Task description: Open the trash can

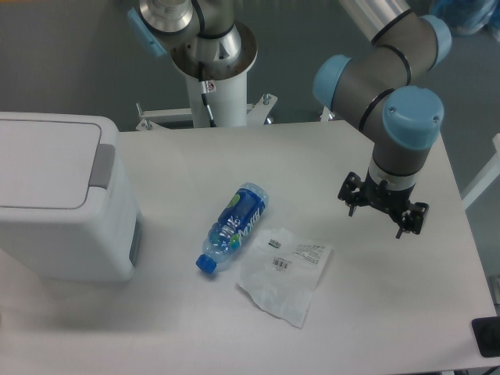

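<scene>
The trash can, a large white boxy bin, stands at the table's left edge with its flat lid down and a grey tab on the lid's right side. My gripper hangs over the right part of the table, far from the can, pointing down; its black fingers stand spread with nothing between them.
A blue plastic bottle lies on its side mid-table, cap toward the front left. A clear plastic bag with labels lies just right of it. The robot's white base post rises behind the table. A dark object sits at the front right corner.
</scene>
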### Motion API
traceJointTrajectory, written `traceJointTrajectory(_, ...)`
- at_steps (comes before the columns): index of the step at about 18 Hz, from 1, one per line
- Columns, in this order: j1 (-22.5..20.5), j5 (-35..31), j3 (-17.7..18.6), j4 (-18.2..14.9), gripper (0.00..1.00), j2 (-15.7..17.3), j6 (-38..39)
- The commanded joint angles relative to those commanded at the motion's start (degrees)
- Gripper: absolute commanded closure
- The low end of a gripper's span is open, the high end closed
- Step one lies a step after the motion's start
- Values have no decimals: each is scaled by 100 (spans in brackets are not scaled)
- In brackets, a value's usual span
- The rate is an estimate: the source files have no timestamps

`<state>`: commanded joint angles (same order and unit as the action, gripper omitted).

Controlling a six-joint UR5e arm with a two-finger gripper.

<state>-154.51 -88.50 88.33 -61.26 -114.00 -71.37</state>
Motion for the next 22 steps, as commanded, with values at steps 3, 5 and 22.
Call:
traceJointTrajectory(3,140,34,404,53,0,280,105)
traceJointTrajectory(5,150,157,615,-17,0,613,386)
traceJointTrajectory(22,1608,1898,106,-2259,0,1934,3320)
